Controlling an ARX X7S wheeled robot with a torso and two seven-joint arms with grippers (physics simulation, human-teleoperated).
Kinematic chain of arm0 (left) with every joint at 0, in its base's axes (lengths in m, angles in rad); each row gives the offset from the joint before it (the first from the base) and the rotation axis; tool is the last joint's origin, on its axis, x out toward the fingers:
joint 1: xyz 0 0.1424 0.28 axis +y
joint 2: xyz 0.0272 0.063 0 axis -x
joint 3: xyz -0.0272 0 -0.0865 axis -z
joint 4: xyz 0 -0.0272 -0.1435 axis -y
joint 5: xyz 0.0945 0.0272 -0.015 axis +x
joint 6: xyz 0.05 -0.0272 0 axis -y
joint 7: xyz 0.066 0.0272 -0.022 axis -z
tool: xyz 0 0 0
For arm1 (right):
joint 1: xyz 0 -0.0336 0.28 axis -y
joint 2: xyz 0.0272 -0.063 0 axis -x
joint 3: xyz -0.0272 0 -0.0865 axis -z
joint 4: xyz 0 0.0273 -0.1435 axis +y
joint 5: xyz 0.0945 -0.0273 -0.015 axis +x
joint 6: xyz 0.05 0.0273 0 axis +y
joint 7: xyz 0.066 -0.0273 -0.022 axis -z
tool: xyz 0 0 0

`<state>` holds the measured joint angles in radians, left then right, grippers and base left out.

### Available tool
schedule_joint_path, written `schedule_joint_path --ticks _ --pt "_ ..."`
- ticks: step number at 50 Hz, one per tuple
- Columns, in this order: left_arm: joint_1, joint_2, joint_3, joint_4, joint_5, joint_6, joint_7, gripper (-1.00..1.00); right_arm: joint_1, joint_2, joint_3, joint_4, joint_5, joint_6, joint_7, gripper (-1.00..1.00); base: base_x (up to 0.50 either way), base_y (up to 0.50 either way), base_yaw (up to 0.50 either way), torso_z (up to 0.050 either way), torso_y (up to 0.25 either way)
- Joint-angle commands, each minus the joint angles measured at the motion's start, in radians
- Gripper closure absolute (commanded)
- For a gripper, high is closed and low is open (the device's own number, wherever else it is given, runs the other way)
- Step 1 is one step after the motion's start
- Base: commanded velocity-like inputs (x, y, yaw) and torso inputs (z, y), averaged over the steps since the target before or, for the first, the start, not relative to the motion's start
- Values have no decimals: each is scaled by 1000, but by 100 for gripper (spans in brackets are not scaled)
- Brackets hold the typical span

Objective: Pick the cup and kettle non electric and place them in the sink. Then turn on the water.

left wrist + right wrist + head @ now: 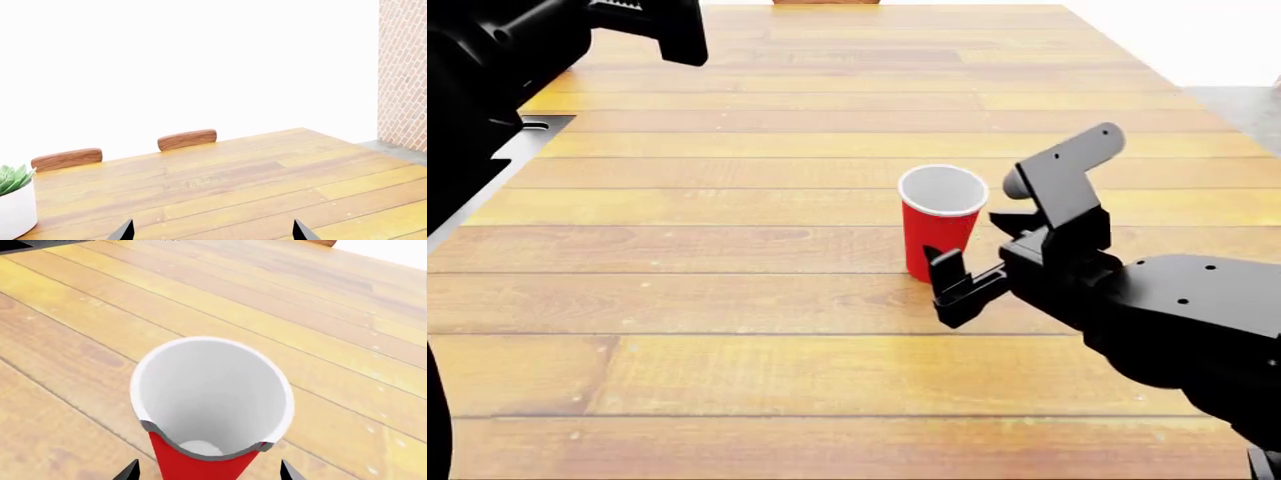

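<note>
The red cup [941, 222] with its white inside stands upright on the wooden table [761, 300]. My right gripper [954, 282] sits low at the cup's near right side. In the right wrist view the cup [210, 405] rises between the two fingertips of the right gripper [208, 471], with a gap on each side, so the gripper is open. My left gripper [213, 231] hangs open over bare planks with nothing between its tips. The kettle is out of view. Of the sink only a thin steel edge [501, 160] shows beside my left arm [507, 60].
A white plant pot [17, 207] with a green succulent stands near the left gripper. Two brown chair backs [67, 159] [187, 139] line the table's far edge. A brick wall [402, 75] rises past the table's corner.
</note>
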<state>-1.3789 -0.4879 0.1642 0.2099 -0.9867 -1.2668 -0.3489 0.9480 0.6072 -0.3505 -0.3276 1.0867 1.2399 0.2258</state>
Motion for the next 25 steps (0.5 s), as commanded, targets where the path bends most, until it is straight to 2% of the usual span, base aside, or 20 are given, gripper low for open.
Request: schedule_joint_path --ticks 1,21,22,25 --pt "8 -4 -1 2 -5 7 -3 -100 7 -24 -30 41 -41 -38 -11 -100 0 0 0 0 0" --pt "-1 -7 11 -10 -6 16 -2 -100 27 -54 -70 96 -85 -89 -47 -100 0 0 0 0 0" --pt "-2 -8 11 -10 -6 16 -2 -100 27 -53 -70 96 -84 -90 -47 100 0 0 0 0 0" --pt "-2 -9 13 -11 -6 18 -3 -100 27 -49 -67 97 -84 -93 -48 100 0 0 0 0 0"
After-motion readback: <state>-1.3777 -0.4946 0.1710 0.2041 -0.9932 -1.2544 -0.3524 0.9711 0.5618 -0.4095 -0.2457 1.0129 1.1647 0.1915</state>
